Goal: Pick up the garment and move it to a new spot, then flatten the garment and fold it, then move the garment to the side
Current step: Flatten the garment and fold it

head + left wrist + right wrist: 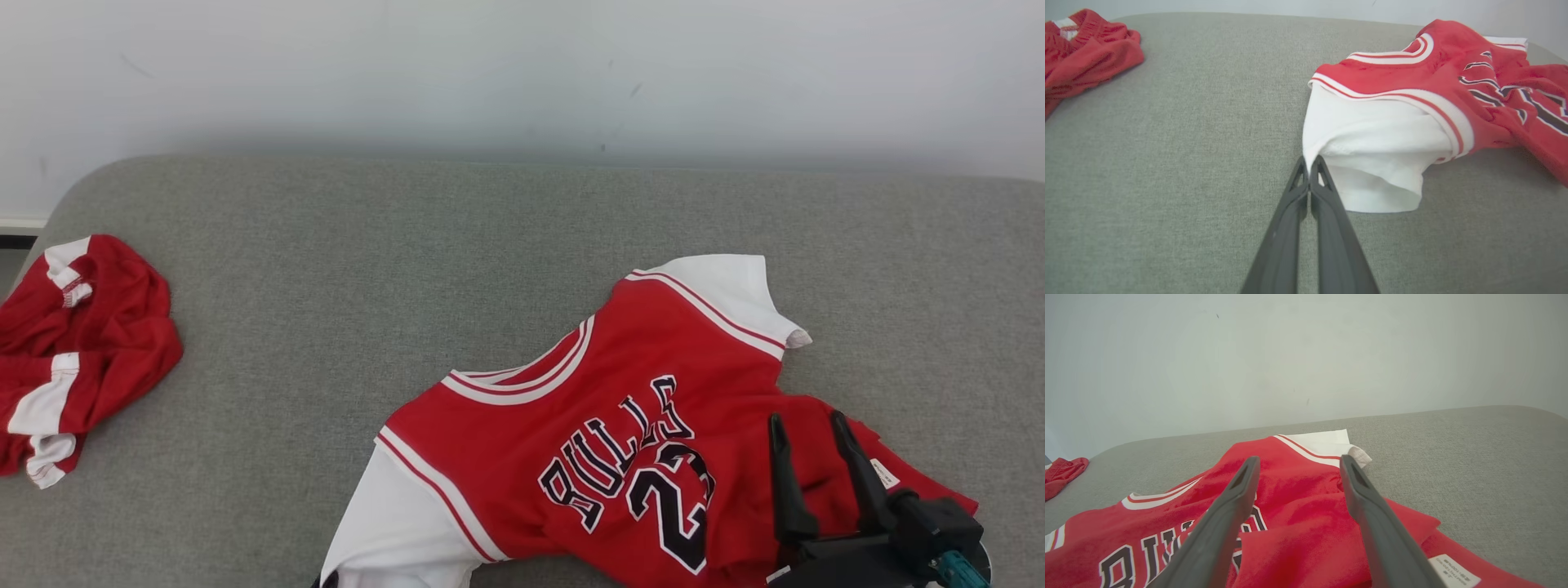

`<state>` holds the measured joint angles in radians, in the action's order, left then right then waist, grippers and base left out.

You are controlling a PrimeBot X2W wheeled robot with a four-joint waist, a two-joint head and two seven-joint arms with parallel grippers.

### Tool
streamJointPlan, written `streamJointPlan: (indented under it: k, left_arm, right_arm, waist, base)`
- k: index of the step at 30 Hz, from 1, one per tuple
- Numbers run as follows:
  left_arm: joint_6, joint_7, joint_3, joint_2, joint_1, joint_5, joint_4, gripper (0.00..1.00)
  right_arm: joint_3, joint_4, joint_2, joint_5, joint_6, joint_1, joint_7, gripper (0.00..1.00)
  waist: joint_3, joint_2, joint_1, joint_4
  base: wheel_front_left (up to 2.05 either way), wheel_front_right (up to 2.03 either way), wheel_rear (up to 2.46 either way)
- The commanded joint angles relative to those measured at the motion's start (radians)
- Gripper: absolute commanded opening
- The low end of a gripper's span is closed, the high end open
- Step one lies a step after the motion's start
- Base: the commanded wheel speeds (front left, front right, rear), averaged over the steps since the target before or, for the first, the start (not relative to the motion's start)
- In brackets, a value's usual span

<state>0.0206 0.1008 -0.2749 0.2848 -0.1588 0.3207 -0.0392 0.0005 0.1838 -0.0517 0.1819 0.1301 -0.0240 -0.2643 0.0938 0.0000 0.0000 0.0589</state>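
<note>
Our left gripper (1309,162) is closed on the jersey (506,433), pinching the hem of its near white sleeve (1372,134) so the cloth tents up a little. Our right gripper (806,420) hangs wide open above the jersey's lower right part, holding nothing. Under it all we see the grey couch (326,327), broad and soft. The jersey lies print up at its near right, skewed, and rumpled toward the hem, where a fold doubles over. A second red garment (82,351) sits bunched well apart at the left edge. Smallest, a white label (883,474) shows just beside the right fingers. We judge the jersey light, limp and a bit slick. From one pinch it will sag and drag, so we would also take the hem corner near the label.
</note>
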Motion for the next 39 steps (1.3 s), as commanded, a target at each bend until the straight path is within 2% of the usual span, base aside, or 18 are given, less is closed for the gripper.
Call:
streamJointPlan:
  k: [1, 6, 7, 8, 13, 20, 24, 29, 39]
  left_arm:
    - [-0.001, -0.003, 0.004, -0.006, -0.010, 0.013, -0.005, 0.00]
    - [-0.006, 0.007, 0.010, -0.012, -0.020, 0.029, -0.045, 0.00]
    - [-0.009, 0.019, 0.011, -0.017, -0.010, 0.028, -0.045, 0.60]
    - [-0.009, 0.034, 0.011, -0.023, 0.001, 0.031, -0.043, 1.00]
    - [0.008, 0.116, 0.024, -0.033, 0.061, 0.028, -0.003, 1.00]
    - [-0.022, 0.161, 0.049, -0.006, 0.103, -0.065, 0.037, 1.00]
    - [-0.026, 0.165, 0.079, -0.016, 0.129, -0.109, 0.042, 1.00]
    - [-0.011, 0.166, 0.145, -0.057, 0.109, -0.126, 0.033, 1.00]
    - [0.043, 0.166, 0.212, -0.132, 0.098, -0.154, 0.004, 1.00]
  right_arm:
    - [0.000, 0.003, 0.001, -0.001, 0.001, -0.010, -0.001, 1.00]
    - [-0.010, 0.009, 0.000, 0.001, 0.001, -0.006, -0.001, 1.00]
    - [-0.012, 0.007, -0.001, 0.001, 0.001, -0.003, -0.001, 1.00]
    - [-0.015, 0.006, -0.003, 0.000, 0.001, 0.000, -0.001, 1.00]
    - [-0.018, 0.006, -0.006, -0.006, 0.001, 0.005, -0.001, 1.00]
    - [-0.051, 0.019, -0.011, -0.011, 0.001, 0.010, -0.001, 1.00]
    - [-0.096, 0.045, -0.010, -0.018, 0.001, 0.034, -0.001, 1.00]
    - [-0.155, 0.129, -0.007, -0.034, 0.001, 0.051, -0.001, 1.00]
    - [-0.135, 0.374, -0.024, -0.023, 0.001, -0.032, -0.001, 1.00]
  waist:
    - [0.004, 0.0000, 0.0000, -0.011]
    - [-0.001, 0.0000, 0.0000, -0.037]
    - [-0.002, 0.0000, 0.0000, -0.040]
    - [-0.005, 0.0000, 0.0000, -0.043]
    - [-0.015, 0.0000, 0.0000, -0.063]
    - [-0.017, 0.0000, 0.0000, -0.107]
    - [-0.016, 0.0000, 0.0000, -0.125]
    - [-0.017, 0.0000, 0.0000, -0.138]
    - [-0.027, 0.0000, 0.0000, -0.117]
  base:
    - [0.00, 0.00, 0.00]
    - [0.00, 0.00, 0.00]
    - [0.00, 0.00, 0.00]
    - [0.00, 0.00, 0.00]
    - [0.00, 0.00, 0.00]
    - [0.00, 0.00, 0.00]
    - [0.00, 0.00, 0.00]
    - [0.00, 0.00, 0.00]
    - [0.00, 0.00, 0.00]
